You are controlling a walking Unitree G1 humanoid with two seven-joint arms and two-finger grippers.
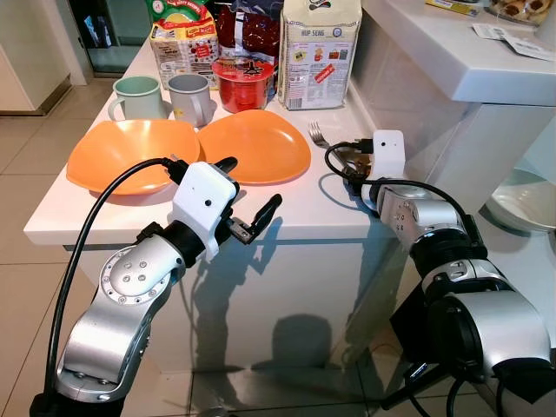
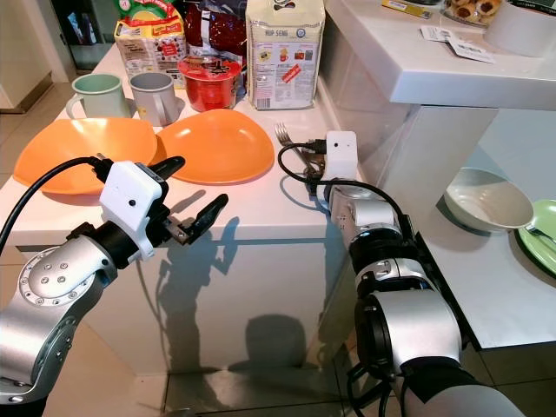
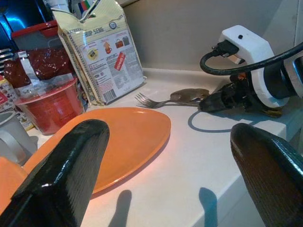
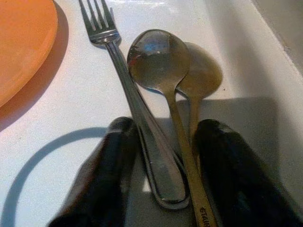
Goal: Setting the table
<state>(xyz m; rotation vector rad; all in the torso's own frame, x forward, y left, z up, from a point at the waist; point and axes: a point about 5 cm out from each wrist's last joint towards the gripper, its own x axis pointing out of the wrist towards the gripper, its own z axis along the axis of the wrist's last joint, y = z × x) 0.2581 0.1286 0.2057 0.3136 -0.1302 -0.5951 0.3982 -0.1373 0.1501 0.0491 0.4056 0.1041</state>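
Beside the orange plate on the tabletop, fork and spoon lie between the right gripper's parted fingers: thin, stiff, slippery metal, best pinched mid-handle. Left gripper hangs open.

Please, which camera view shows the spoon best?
The right wrist view: the spoon lies close between the right gripper fingers, beside the fork, with a second spoon under it. In the left wrist view it is a small dim shape. In the eye views the gripper mostly hides it.
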